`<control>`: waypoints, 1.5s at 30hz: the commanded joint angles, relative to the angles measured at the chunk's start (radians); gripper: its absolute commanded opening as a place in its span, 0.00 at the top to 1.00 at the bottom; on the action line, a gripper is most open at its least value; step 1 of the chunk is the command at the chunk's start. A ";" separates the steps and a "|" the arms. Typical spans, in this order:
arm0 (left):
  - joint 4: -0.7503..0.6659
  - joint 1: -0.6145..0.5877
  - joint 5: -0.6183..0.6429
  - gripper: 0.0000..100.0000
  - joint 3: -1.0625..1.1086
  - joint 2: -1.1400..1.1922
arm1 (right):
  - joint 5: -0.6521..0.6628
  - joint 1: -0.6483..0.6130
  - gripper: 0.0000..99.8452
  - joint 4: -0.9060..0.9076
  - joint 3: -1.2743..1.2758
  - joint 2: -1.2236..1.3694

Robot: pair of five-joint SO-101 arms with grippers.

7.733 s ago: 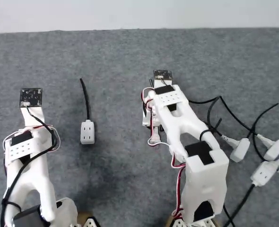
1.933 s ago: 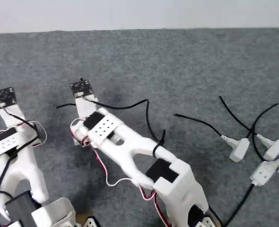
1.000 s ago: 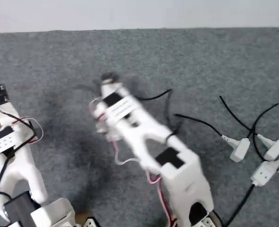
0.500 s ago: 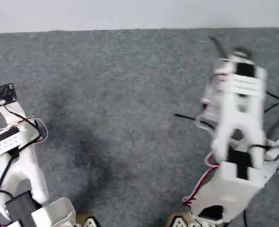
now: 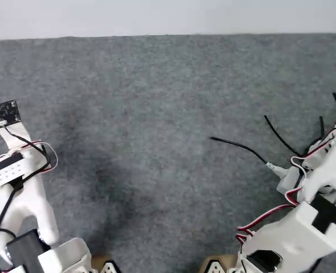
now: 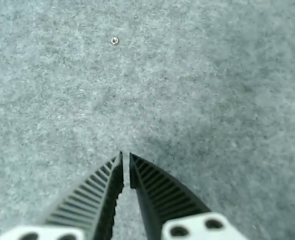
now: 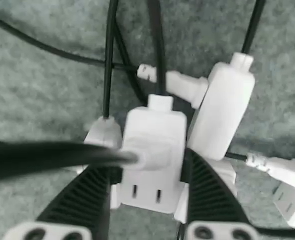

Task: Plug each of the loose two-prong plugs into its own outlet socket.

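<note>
Outlet socket (image 7: pixel 160 130): one, white, two slots in the near face, pinched on both flanks by the right gripper (image 7: pixel 148 167) over the heap of cords at the far right of the table. Thick black cord (image 7: pixel 47 155) across the near side of it, ending in a white sleeve at the socket's top face. From the left: one left arm (image 5: pixel 20 187), folded low at the near left corner, forearm pointing away across the grey carpet (image 5: pixel 156 85), small camera board (image 5: pixel 4 114) at its far end. Left gripper (image 6: pixel 126 156) aimed down at bare carpet, ribbed fingers (image 6: pixel 95 192) pressed almost together with a thin slit between them, holding nothing; one small silver speck (image 6: pixel 115 40) on the carpet well beyond the tips. Further right, one thin black cable (image 5: pixel 239 148) slanting across the carpet to one white plug (image 5: pixel 286 177), just beside the right arm (image 5: pixel 304 227). Three more black cord ends (image 5: pixel 279 136) fanned out behind. Right arm swung out to the table's right edge, bent over the heap, red and white wires looped along it. Around the held socket, at least three other white pieces: a larger plug body (image 7: pixel 222 110) touching its far corner, a smaller piece (image 7: pixel 105 131) against the opposite side, a slotted socket (image 7: pixel 290 202) at the edge. Several black cords (image 7: pixel 107 60) crossing behind them.
</note>
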 commanded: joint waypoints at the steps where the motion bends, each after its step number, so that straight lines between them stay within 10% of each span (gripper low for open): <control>1: -0.040 0.051 -0.114 0.99 0.028 -0.055 | 0.011 -0.010 0.82 0.077 -0.008 -0.127; 20: -0.175 0.120 -0.160 0.99 0.521 -0.704 | 0.066 -0.042 0.96 -0.007 0.712 -0.947; 29: -0.166 0.114 -0.150 0.98 0.791 -1.106 | 0.071 -0.295 0.96 -0.177 1.154 -1.193; 40: 0.545 0.153 -0.150 0.98 0.820 -1.662 | 0.061 -0.512 0.96 -0.194 1.386 -1.438; 45: 0.548 0.147 -0.150 0.98 0.823 -1.610 | 0.064 -0.513 0.96 -0.193 1.522 -1.633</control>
